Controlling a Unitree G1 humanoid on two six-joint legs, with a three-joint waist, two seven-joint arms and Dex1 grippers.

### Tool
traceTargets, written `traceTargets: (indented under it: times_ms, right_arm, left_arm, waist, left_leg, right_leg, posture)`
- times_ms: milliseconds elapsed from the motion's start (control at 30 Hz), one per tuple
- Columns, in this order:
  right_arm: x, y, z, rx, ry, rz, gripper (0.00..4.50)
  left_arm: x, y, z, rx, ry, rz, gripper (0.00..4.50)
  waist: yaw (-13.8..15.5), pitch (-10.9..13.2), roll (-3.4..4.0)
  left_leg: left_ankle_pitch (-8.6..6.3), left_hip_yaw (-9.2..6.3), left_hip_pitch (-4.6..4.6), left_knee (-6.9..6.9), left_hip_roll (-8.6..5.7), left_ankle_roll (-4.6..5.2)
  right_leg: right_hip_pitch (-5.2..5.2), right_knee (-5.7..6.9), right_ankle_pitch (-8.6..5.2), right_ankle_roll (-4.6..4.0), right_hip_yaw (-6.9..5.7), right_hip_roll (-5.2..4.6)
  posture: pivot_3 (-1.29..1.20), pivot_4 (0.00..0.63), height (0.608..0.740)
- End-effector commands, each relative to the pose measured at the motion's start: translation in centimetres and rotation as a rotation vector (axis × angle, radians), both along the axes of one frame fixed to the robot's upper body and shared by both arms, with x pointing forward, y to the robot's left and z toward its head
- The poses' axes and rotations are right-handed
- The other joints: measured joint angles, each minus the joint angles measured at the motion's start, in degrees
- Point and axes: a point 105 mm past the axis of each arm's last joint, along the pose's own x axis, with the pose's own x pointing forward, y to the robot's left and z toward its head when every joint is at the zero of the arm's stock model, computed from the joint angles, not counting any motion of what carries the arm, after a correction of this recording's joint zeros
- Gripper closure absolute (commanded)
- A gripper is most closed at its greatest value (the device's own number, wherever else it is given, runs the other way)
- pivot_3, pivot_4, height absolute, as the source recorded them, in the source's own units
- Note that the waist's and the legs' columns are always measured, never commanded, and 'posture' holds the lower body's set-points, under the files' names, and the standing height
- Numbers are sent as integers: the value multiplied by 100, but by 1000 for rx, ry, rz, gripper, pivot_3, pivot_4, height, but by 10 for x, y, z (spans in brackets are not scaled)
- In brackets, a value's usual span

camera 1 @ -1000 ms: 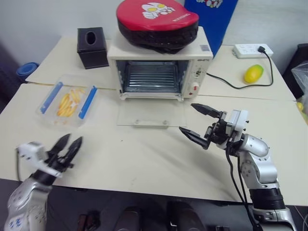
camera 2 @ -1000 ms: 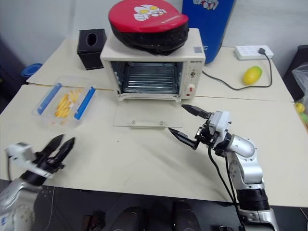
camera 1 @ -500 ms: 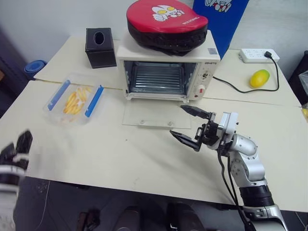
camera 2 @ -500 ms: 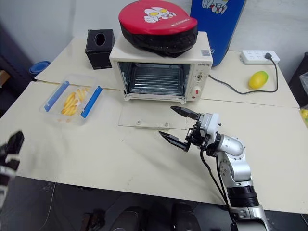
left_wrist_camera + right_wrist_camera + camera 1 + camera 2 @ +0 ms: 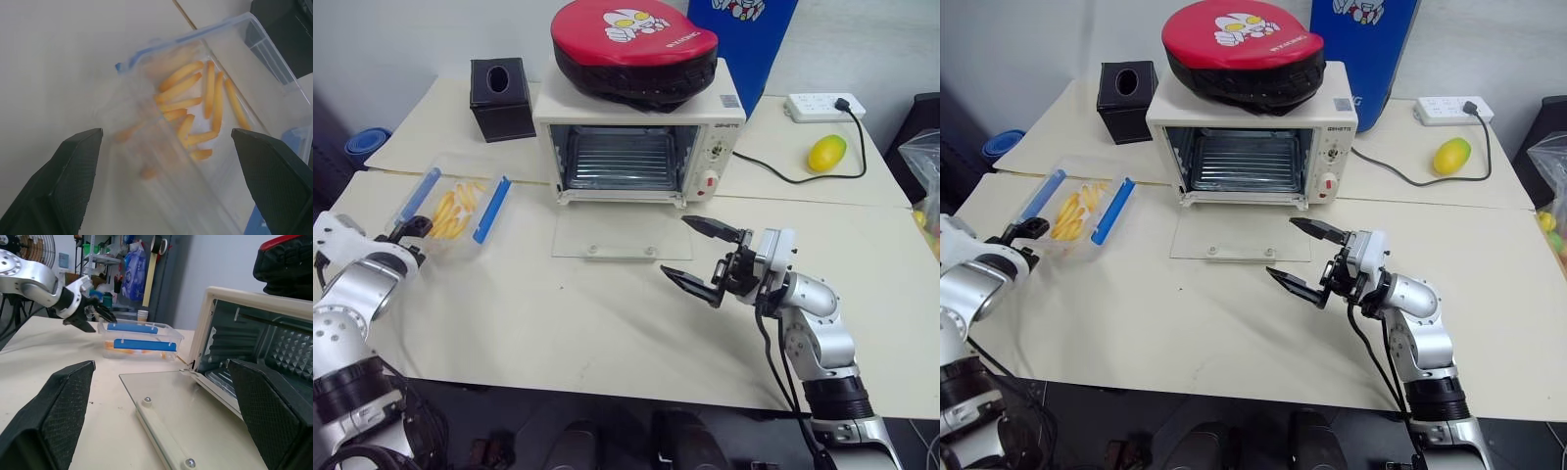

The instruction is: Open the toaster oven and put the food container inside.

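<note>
Forward since before, left pincer (image 5: 403,232) gapes beside food container (image 5: 453,210); right pincer (image 5: 703,257) gapes before toaster oven (image 5: 636,137); tissue box (image 5: 501,97) behind.

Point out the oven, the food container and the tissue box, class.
oven (image 5: 720,152), left eye view, on its knob panel.
food container (image 5: 493,209), left eye view, on its blue clip nearer the oven.
tissue box (image 5: 502,108), left eye view, on its front face.

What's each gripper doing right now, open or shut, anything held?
Left gripper: open, holding nothing, fingers spread at the near end of the food container.
Right gripper: open, holding nothing, above the table in front of the toaster oven.
</note>
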Motion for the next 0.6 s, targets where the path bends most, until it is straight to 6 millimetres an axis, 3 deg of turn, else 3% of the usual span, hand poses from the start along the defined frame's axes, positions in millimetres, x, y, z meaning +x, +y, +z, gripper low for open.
traceTargets:
  times_ms: [33,200,333,467,600]
  right_arm:
    - [-6,3,8,13,-35,8,0]
    - [-6,5,8,11,-36,11,0]
    - [-4,5,8,10,-38,8,0]
    - [-3,5,8,3,-40,9,0]
    - [-1,1,7,-15,-27,0,0]
  left_arm:
    - [-1,7,-1,39,65,9,418]
    - [-2,9,0,26,83,9,1868]
    - [-7,25,8,43,74,36,3084]
    - [-13,34,20,95,77,-42,4221]
    - [-21,40,47,265,105,-227,4375]
  waist:
    - [-22,0,0]
    - [-16,0,0]
    - [-21,0,0]
    - [-27,0,0]
    - [-46,5,-10]
  left_leg:
    - [0,1,0,-3,0,0]
    - [1,2,0,-4,2,-3]
    - [1,2,0,-3,2,-3]
    - [2,2,0,-4,2,-6]
    - [2,2,-1,-8,1,-6]
  right_leg:
    - [-1,1,0,0,0,0]
    - [-5,1,0,0,-1,0]
    - [-4,0,0,0,-1,0]
    - [-6,0,0,0,-1,1]
    - [-7,1,-1,-1,-1,1]
  posture:
    - [0,150,740]
    - [0,150,740]
    - [0,150,740]
    - [0,150,740]
    - [0,150,740]
